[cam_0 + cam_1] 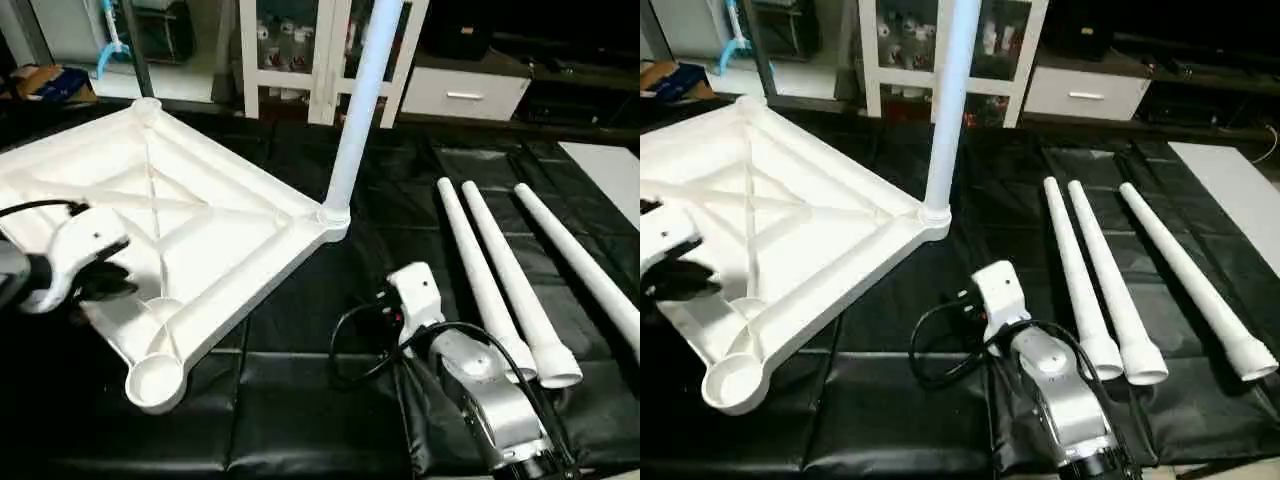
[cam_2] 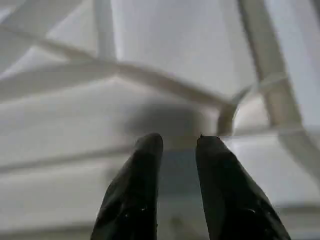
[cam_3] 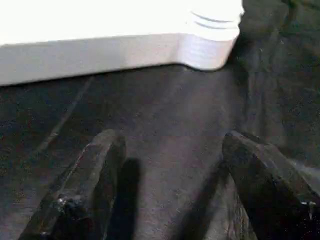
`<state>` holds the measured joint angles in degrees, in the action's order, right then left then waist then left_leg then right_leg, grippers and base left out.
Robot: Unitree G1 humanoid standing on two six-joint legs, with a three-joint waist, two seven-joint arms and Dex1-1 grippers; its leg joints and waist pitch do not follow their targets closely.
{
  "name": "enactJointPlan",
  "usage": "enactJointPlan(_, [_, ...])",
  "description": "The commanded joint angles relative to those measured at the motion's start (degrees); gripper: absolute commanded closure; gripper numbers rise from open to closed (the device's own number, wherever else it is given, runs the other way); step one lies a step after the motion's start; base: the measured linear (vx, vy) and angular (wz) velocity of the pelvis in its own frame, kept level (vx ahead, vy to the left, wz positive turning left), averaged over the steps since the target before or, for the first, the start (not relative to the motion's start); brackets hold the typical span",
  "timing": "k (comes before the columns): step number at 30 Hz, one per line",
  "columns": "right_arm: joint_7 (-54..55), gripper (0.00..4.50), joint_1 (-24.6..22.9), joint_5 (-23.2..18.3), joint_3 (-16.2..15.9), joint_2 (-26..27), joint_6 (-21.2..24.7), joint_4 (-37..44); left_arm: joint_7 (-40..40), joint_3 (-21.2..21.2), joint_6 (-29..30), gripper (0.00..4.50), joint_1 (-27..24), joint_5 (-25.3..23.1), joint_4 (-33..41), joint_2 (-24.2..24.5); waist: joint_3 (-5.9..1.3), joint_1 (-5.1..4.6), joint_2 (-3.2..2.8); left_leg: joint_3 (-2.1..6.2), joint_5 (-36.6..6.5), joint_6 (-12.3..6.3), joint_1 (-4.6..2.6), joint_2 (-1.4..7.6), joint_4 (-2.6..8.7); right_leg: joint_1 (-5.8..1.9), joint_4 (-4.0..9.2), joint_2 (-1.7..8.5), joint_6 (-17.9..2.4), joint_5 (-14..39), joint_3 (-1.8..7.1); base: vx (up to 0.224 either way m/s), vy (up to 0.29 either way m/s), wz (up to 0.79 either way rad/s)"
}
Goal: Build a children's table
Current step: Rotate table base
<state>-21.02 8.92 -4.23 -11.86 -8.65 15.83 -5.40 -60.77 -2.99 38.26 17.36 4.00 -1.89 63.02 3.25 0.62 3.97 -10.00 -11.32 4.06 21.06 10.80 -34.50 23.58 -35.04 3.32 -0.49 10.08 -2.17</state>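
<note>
**One leg standing, three waiting**

We see the white plastic square tabletop [image 1: 170, 230] upside down at ten o'clock on the black padded mat [image 1: 300, 400] — one white tapered tubular leg [image 1: 355, 110] upright in its corner socket. Three loose white legs [image 1: 1110, 280] lie at two o'clock. Left gripper [image 2: 177, 145] hovers narrowly parted over the ribs; right gripper [image 3: 170, 150] gapes wide, empty.

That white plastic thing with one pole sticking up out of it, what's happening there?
A two-armed robot is building a children's table. The table top lies upside down on a black mat, with one leg already standing in a corner socket. Three more legs lie side by side on the mat, untouched. The left gripper hovers over the ribbed underside, fingers slightly apart and holding nothing. The right gripper is open above the mat near the fitted corner.
</note>
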Motion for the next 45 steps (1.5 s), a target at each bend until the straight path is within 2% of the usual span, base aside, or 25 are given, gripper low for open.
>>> enactJointPlan(1, [-0.63, 1.06, 0.44, -0.7, 0.16, -0.87, -0.4, 1.28, -0.69, 2.19, -0.15, 3.16, -0.47, -0.6, -0.21, 1.71, -2.87, -0.1, -1.88, 0.8, -16.61, 3.35, -1.31, 2.17, 5.28, -1.69, 3.77, 3.72, -9.6, 14.65, 2.67, 0.0, 0.0, 0.0])
enactJointPlan(3, [-0.86, 1.06, 0.16, -0.79, 0.24, -0.92, -0.3, 1.67, -0.85, 2.95, -0.23, 3.16, -2.28, -1.81, -1.79, 4.84, -2.72, -0.31, -1.9, 0.87, -17.17, 3.3, -1.14, 2.16, 5.32, -1.7, 3.74, 3.75, -9.79, 15.07, 2.71, 0.0, 0.0, 0.0])
enactJointPlan(4, [-0.86, 1.06, 0.16, -0.79, 0.24, -0.92, -0.3, 1.67, -0.85, 2.95, -0.23, 3.16, -2.28, -1.81, -1.79, 4.84, -2.66, -0.38, -1.81, 0.85, -17.87, 3.31, -1.18, 2.15, 5.38, -1.63, 3.87, 3.67, -9.56, 16.03, 2.69, 0.0, 0.0, 0.0])
enactJointPlan(5, [-1.22, 1.06, -0.13, -0.82, 0.15, -0.97, -0.35, 1.93, -0.92, 3.23, -0.6, 3.16, -3.78, -3.18, -3.31, 7.07, -2.71, -0.42, -1.91, 0.97, -18.41, 3.5, -1.38, 2.25, 5.35, -1.49, 3.92, 3.78, -9.45, 16.68, 2.72, 0.0, 0.0, 0.0])
enactJointPlan(8, [-1.78, 1.06, -0.35, -0.88, 0.03, -1.03, -0.42, 2.09, -0.6, 2.91, -0.44, 3.16, -5.04, -3.87, -3.92, 8.83, -2.79, -0.41, -1.95, 0.99, -18.45, 3.58, -1.51, 2.31, 5.37, -1.43, 3.84, 3.78, -9.77, 15.8, 2.74, 0.0, 0.0, 0.0])
enactJointPlan(12, [-2.37, 1.06, -0.41, -0.97, -0.05, -1.08, -0.45, 2.18, -0.41, 1.2, -0.09, 3.16, -6.27, -4.73, -4.36, 9.77, -2.77, -0.22, -1.94, 0.87, -17.41, 3.62, -1.6, 2.36, 5.4, -1.51, 3.58, 3.7, -10.72, 12.82, 2.69, 0.0, 0.0, 0.0])
enactJointPlan(15, [-2.78, 1.06, -0.44, -0.91, 0.02, -1.02, -0.42, 2.31, -0.74, -0.96, -0.52, 3.16, -7.23, -5.42, -3.93, 9.33, -2.74, -0.18, -1.86, 0.93, -18.31, 3.8, -1.6, 2.31, 5.43, -1.58, 3.62, 3.78, -10.56, 13.99, 2.7, 0.0, 0.0, 0.0])
enactJointPlan(16, [-2.83, 1.06, -0.44, -0.89, 0.02, -1.0, -0.41, 2.33, -0.91, -1.23, -0.52, 3.16, -7.22, -5.1, -3.51, 8.64, -2.74, -0.14, -2.0, 0.95, -18.51, 3.84, -1.64, 2.31, 5.44, -1.55, 3.65, 3.81, -10.58, 14.22, 2.73, 0.0, 0.0, 0.0])
enactJointPlan(17, [-2.89, 1.06, -0.43, -0.88, 0.02, -0.99, -0.4, 2.35, -1.13, -1.56, -0.51, 3.16, -7.21, -4.66, -2.97, 7.75, -2.75, -0.19, -1.85, 0.96, -18.85, 3.79, -1.62, 2.31, 5.42, -1.59, 3.71, 3.83, -10.54, 14.74, 2.74, 0.0, 0.0, 0.0])
enactJointPlan(23, [-3.11, 1.06, -0.37, -0.82, -0.05, -0.88, -0.3, 2.73, -2.07, -3.37, -0.47, 3.16, -6.04, -2.93, -0.02, 3.79, -2.83, -0.04, -1.87, 0.9, -17.71, 3.89, -1.69, 2.33, 5.35, -1.76, 3.64, 3.82, -11.11, 13.21, 2.66, 0.0, 0.0, 0.0])
enactJointPlan(24, [-3.2, 1.06, -0.32, -0.83, 0.06, -0.9, -0.3, 2.77, -2.25, -4.43, -0.5, 3.16, -5.28, -3.03, 0.75, 2.6, -2.89, 0.09, -2.39, 0.93, -17.68, 4.1, -1.86, 2.31, 5.31, -1.7, 3.56, 3.8, -11.15, 12.95, 2.64, 0.0, 0.0, 0.0])
enactJointPlan(25, [-3.2, 1.06, -0.32, -0.83, 0.06, -0.9, -0.3, 2.77, -2.25, -4.43, -0.5, 3.16, -5.28, -3.03, 0.75, 2.6, -2.88, 0.05, -2.25, 0.86, -17.93, 4.18, -1.9, 2.28, 5.29, -1.63, 3.64, 3.68, -11.1, 12.91, 2.6, 0.0, 0.0, 0.0])
enactJointPlan(26, [-3.22, 1.06, -0.29, -0.88, 0.31, -0.95, -0.34, 2.79, -2.58, -5.9, -0.48, 3.16, -4.08, -2.84, 2.11, 0.7, -2.94, 0.07, -2.02, 0.89, -17.96, 4.12, -1.7, 2.18, 5.27, -1.89, 3.57, 3.69, -10.95, 13.05, 2.59, 0.0, 0.0, 0.0])
enactJointPlan(31, [-3.08, 1.06, -0.19, -0.88, 0.88, -0.87, -0.36, 2.85, -2.88, -7.68, 0.51, 3.16, -2.09, -1.19, 5.41, -2.41, -2.9, 0.77, -2.18, 0.82, -18.23, 4.39, -1.99, 2.26, 5.22, -1.84, 3.65, 3.76, -10.8, 14.01, 2.6, 0.0, 0.0, 0.0])
enactJointPlan(33, [-2.97, 1.06, -0.18, -0.82, 1.03, -0.8, -0.36, 2.88, -2.96, -8.13, 1.54, 3.16, -1.3, -0.26, 7.1, -3.89, -2.96, 1.0, -2.05, 0.8, -17.97, 4.51, -1.96, 2.23, 5.19, -1.96, 3.61, 3.76, -10.77, 13.92, 2.61, 0.0, 0.0, 0.0])
enactJointPlan(36, [-2.31, 1.06, 0.03, -0.52, 1.61, -0.9, -0.64, 2.67, -2.67, -10.84, 2.66, 3.16, 1.07, 0.3, 9.84, -8.74, -3.05, 1.14, -2.05, 0.83, -17.72, 4.63, -1.94, 2.15, 5.09, -2.05, 3.63, 3.72, -10.46, 13.84, 2.56, 0.0, 0.0, 0.0])
enactJointPlan(37, [-2.14, 1.06, 0.07, -0.46, 1.76, -0.91, -0.68, 2.63, -2.51, -11.22, 2.76, 3.16, 1.43, 0.16, 9.94, -9.41, -3.03, 1.03, -1.99, 0.84, -17.52, 4.64, -1.78, 2.15, 5.14, -2.17, 3.59, 3.69, -10.42, 13.85, 2.57, 0.0, 0.0, 0.0])
enactJointPlan(38, [-1.89, 1.06, 0.16, -0.37, 1.98, -0.93, -0.72, 2.53, -2.25, -11.69, 2.86, 3.16, 1.93, -0.15, 9.86, -10.23, -3.09, 1.17, -1.95, 0.77, -17.28, 4.63, -1.92, 2.11, 5.0, -2.08, 3.69, 3.7, -10.28, 13.96, 2.57, 0.0, 0.0, 0.0])
enactJointPlan(41, [0.75, 1.06, 0.98, 0.59, 3.6, -0.97, -1.02, 1.37, -1.26, -13.19, 2.93, 3.16, 3.37, -0.59, 9.78, -13.63, -3.09, 0.95, -1.92, 0.8, -16.77, 4.76, -1.58, 2.03, 5.02, -2.35, 3.71, 3.64, -9.88, 14.45, 2.56, 0.0, 0.0, 0.0])
enactJointPlan(42, [2.9, 1.06, 1.63, 1.24, 4.93, -0.97, -1.25, 0.44, -0.61, -14.15, 2.85, 3.16, 4.01, -0.95, 9.59, -15.59, -3.18, 0.96, -1.81, 0.81, -16.44, 4.74, -1.61, 1.99, 4.91, -2.39, 3.71, 3.65, -9.66, 14.63, 2.59, 0.0, 0.0, 0.0])
enactJointPlan(43, [4.82, 1.06, 2.41, 0.96, 6.9, -0.8, -1.01, -0.33, 0.5, -15.67, 3.29, 3.16, 4.8, -1.46, 9.36, -17.47, -3.18, 1.07, -1.95, 0.81, -16.54, 4.79, -1.74, 1.94, 4.85, -2.27, 3.76, 3.64, -9.54, 14.94, 2.55, 0.0, 0.0, 0.0])
enactJointPlan(45, [5.98, 1.06, 3.05, 0.57, 8.57, -0.94, -0.62, -0.71, 1.43, -17.28, 3.45, 3.16, 5.38, -1.82, 9.46, -19.43, -3.24, 0.94, -1.73, 0.8, -16.62, 4.74, -1.63, 1.9, 4.8, -2.4, 3.81, 3.54, -8.94, 15.48, 2.53, 0.0, 0.0, 0.0])
